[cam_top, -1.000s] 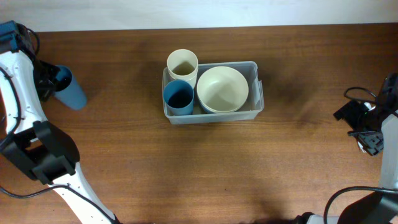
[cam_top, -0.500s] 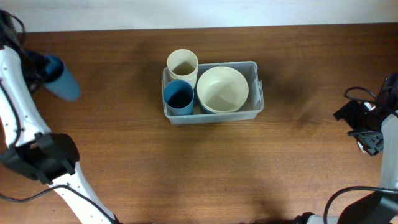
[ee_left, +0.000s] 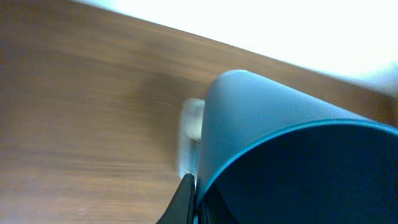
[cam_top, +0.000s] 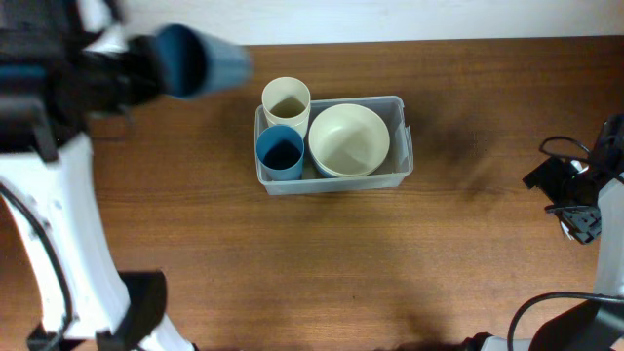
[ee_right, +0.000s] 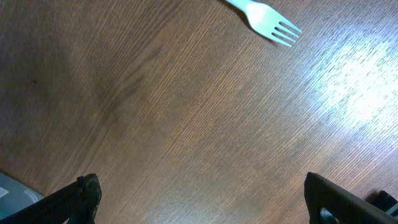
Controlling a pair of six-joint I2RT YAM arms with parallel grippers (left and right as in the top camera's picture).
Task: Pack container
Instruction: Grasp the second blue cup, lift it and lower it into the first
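The clear plastic container (cam_top: pixel 400 146) stands at the table's middle back. It holds a cream bowl (cam_top: pixel 348 138), a blue cup (cam_top: pixel 281 152) and a cream cup (cam_top: pixel 286 101). My left gripper (cam_top: pixel 141 70) is shut on a second blue cup (cam_top: pixel 200 60), held tilted in the air to the left of the container. In the left wrist view this cup (ee_left: pixel 280 149) fills the lower right of the frame, with a finger (ee_left: pixel 185 200) against its rim and a bit of the container (ee_left: pixel 191 124) behind. My right gripper (ee_right: pixel 199 199) is open and empty over bare wood at the right edge.
A white plastic fork (ee_right: pixel 264 15) lies on the table in the right wrist view. The right arm (cam_top: pixel 585 195) rests at the far right. A white wall runs along the table's back edge (cam_top: pixel 439 39).
My left arm has lifted the blue cup off the table's left side and swung it up and right toward the container. The right arm has not moved.
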